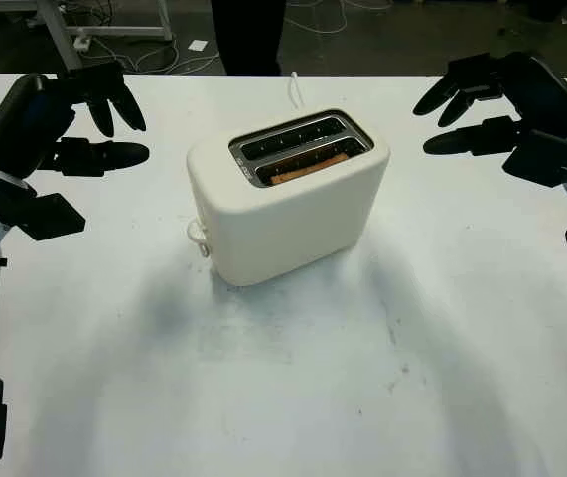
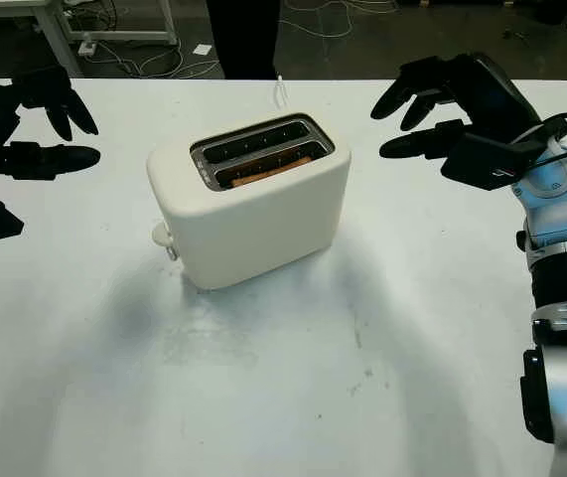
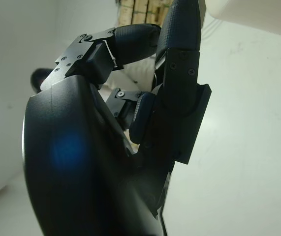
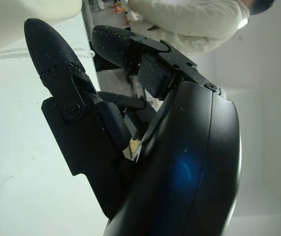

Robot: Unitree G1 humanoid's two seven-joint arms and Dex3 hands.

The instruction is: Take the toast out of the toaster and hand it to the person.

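A cream two-slot toaster stands in the middle of the white table. A slice of toast sits low in its nearer slot, only the brown top edge showing. My left hand hovers nearly closed to the left of the toaster, well apart from it. To the toaster's right my right hand is open, raised above the table, nothing in it. A corner of the toaster shows beyond the left hand's fingers in the left wrist view.
A person in dark trousers stands behind the table's far edge; a pale sleeve shows in the right wrist view. The toaster's white cord runs toward the back. Cables and a table leg lie on the floor beyond.
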